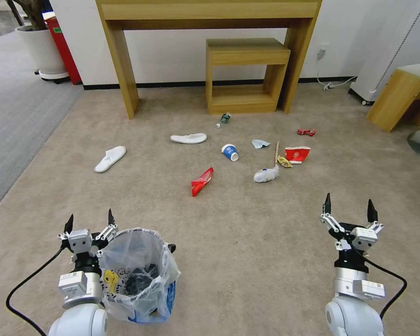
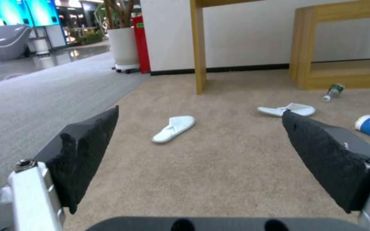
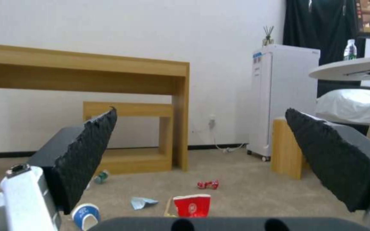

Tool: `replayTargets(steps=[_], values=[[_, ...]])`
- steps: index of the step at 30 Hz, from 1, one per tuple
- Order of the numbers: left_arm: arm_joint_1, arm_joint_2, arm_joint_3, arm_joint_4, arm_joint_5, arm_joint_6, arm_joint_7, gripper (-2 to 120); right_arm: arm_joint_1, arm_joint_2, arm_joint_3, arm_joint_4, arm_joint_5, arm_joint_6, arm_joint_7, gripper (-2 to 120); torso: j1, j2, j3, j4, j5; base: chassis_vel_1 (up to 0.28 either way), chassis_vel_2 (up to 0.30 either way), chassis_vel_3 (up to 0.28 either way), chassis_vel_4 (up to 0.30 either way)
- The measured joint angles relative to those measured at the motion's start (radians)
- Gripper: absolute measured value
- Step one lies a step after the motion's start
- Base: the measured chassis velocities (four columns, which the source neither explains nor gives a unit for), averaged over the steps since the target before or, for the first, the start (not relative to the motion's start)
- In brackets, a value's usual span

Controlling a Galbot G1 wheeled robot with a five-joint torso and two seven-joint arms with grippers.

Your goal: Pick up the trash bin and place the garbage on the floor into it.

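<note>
While the trash bin [image 1: 137,275] stands on the beige carpet [image 1: 247,242] low in the head view, lined w/ a crinkly clear bag, the left gripper [image 1: 89,223] hovers just beside its rim on the robot's left, fingers spread wide, nothing between them. The left wrist view shows the same spread fingers [image 2: 86,150] over bare carpet. The right gripper [image 1: 349,209] hangs well apart from the bin on the robot's right, also spread wide and holding nothing. Garbage lies scattered farther out, btwn the robot and a wooden desk [image 1: 210,14] at the wall: one white slipper [image 1: 110,158] toward the left, a second slipper [image 1: 188,138] nearer the desk, a blue-white paper cup [image 1: 230,152] on its side, a red wrapper [image 1: 202,181] closer in, a white crumpled wad [image 1: 266,175], a pale blue scrap [image 1: 260,143], a wooden stick [image 1: 277,151], a red paper cup [image 1: 297,154] w/ a yellowish wrapper [image 1: 284,162] touching it, a small red wrapper [image 1: 306,132] off to the right, and a plastic bottle [image 1: 223,120] just in front of the low wooden shelf [image 1: 247,74] under the desk. Grey ribbed carpet [image 1: 14,116] borders the beige on the left.
</note>
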State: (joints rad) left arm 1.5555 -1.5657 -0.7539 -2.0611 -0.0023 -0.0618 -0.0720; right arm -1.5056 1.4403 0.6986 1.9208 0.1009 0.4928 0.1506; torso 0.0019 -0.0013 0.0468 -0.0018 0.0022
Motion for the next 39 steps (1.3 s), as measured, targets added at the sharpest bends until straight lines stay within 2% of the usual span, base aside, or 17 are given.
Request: replayTargets(steps=[4,8,10,12,14,21,22,23,26,29,30,31,33,34,37,38,39], values=[[0.000,0.003,-0.001,0.000,0.000,0.000,-0.001,100,0.000,0.000,0.000,-0.003,-0.006,0.000,0.001,100,0.000,0.000,0.000,0.0000,0.0000,0.000,0.000,0.000,0.000],[0.007,0.019,-0.001,-0.017,-0.019,0.049,-0.016,100,0.000,-0.004,0.000,-0.005,-0.010,-0.005,0.005,100,0.000,0.000,0.000,0.0000,0.0000,0.000,0.000,0.000,0.000],[0.011,0.039,0.005,-0.043,-0.046,0.124,-0.042,100,0.001,-0.008,-0.001,-0.009,-0.009,-0.007,0.008,100,0.000,0.000,0.000,0.0000,0.0000,0.000,0.000,0.000,0.000],[0.013,0.048,0.009,-0.051,-0.058,0.145,-0.053,100,0.001,-0.009,-0.001,-0.010,-0.009,-0.008,0.008,100,0.000,0.000,0.000,0.0000,0.0000,0.000,0.000,0.000,0.000],[0.029,0.103,0.032,-0.104,-0.144,0.251,-0.135,100,0.001,-0.015,-0.002,-0.015,-0.006,-0.008,0.009,100,0.000,0.000,0.000,0.0000,0.0000,0.000,0.000,0.000,0.000],[0.041,0.225,0.039,-0.156,-0.289,0.376,-0.248,100,0.005,-0.022,-0.001,-0.027,-0.002,-0.008,0.010,100,0.000,0.000,0.000,0.0000,-0.0001,0.000,0.000,0.000,0.000],[0.046,0.278,0.040,-0.176,-0.367,0.437,-0.290,100,0.006,-0.022,-0.001,-0.031,-0.002,-0.008,0.010,100,0.000,0.000,0.000,0.0000,-0.0001,0.000,0.000,0.000,0.000],[0.046,0.278,0.040,-0.176,-0.367,0.437,-0.290,100,0.006,-0.022,-0.001,-0.031,-0.002,-0.008,0.010,100,0.000,0.000,0.000,0.0000,-0.0001,0.000,0.000,0.000,0.000],[0.052,0.352,0.048,-0.203,-0.488,0.535,-0.361,100,0.009,-0.021,-0.003,-0.037,-0.002,-0.007,0.009,100,0.000,0.000,0.000,0.0000,-0.0001,0.000,0.000,0.000,0.000],[0.055,0.387,0.053,-0.210,-0.540,0.575,-0.390,100,0.010,-0.021,-0.004,-0.039,-0.002,-0.007,0.009,100,0.000,0.000,0.000,0.0000,-0.0001,0.000,0.000,0.000,0.000],[0.059,0.421,0.062,-0.222,-0.620,0.620,-0.442,100,0.010,-0.021,-0.004,-0.040,-0.002,-0.007,0.008,100,0.000,0.000,0.000,0.0000,-0.0001,0.000,0.000,0.000,0.000],[0.059,0.421,0.062,-0.222,-0.620,0.620,-0.442,100,0.010,-0.021,-0.004,-0.040,-0.002,-0.007,0.008,100,0.000,0.000,0.000,0.0000,-0.0001,0.000,0.000,0.000,0.000],[0.062,0.460,0.076,-0.233,-0.730,0.660,-0.517,100,0.010,-0.022,-0.004,-0.041,-0.002,-0.007,0.007,100,0.000,0.000,0.000,0.0001,-0.0002,0.000,0.000,0.000,0.000],[0.064,0.501,0.087,-0.237,-0.816,0.687,-0.583,100,0.009,-0.023,-0.003,-0.042,-0.002,-0.007,0.006,100,0.000,0.000,0.000,0.0000,-0.0002,0.000,0.000,0.000,0.000],[0.066,0.526,0.089,-0.236,-0.851,0.696,-0.612,100,0.009,-0.022,-0.003,-0.043,-0.003,-0.007,0.006,100,0.000,0.000,0.000,0.0000,-0.0001,0.000,0.000,0.000,0.000],[0.064,0.571,0.090,-0.231,-0.908,0.707,-0.662,100,0.008,-0.019,-0.004,-0.043,-0.005,-0.007,0.005,100,0.000,0.000,0.000,0.0000,-0.0001,0.000,0.000,0.000,0.000],[0.064,0.571,0.090,-0.231,-0.908,0.707,-0.662,100,0.008,-0.019,-0.004,-0.043,-0.005,-0.007,0.005,100,0.000,0.000,0.000,0.0000,-0.0001,0.000,0.000,0.000,0.000]])
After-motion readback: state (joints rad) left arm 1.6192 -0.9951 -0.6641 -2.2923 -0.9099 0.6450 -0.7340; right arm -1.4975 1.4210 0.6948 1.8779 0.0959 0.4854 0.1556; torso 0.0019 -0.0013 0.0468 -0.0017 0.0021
